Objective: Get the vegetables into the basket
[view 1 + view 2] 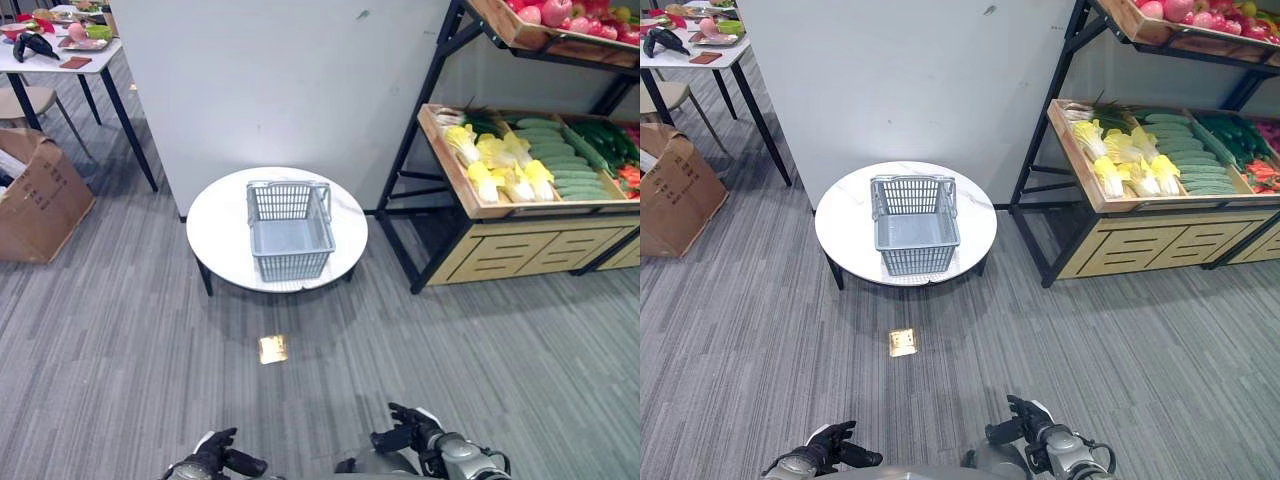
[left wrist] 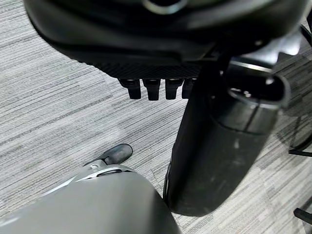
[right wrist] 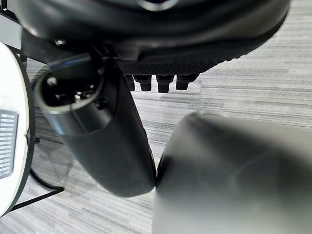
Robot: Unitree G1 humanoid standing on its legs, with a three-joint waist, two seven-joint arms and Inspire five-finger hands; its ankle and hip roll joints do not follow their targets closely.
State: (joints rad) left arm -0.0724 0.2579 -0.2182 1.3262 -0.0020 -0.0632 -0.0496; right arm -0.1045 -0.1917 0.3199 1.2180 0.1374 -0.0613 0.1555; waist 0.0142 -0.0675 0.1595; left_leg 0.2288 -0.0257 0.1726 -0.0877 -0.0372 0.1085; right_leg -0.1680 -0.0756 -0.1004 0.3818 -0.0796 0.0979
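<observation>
A grey plastic lattice basket (image 1: 290,230) is seen empty on a round white table (image 1: 222,232). Yellow-leafed vegetables (image 1: 500,165) and ridged green ones are laid in the wooden shelf (image 1: 452,165). The left hand (image 1: 212,457) and right hand (image 1: 410,430) are held low over grey ribbed carpet, fingers relaxed, nothing grasped.

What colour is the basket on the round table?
Grey: the basket shows best in the left eye view.

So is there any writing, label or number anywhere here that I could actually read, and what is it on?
None can be read.
Cardboard box: dark printed marks on its side, too small and blurred to read.
Basket, round table, vegetable shelf: no text or labels visible.
Small brass plate on the floor: no legible marking.
</observation>
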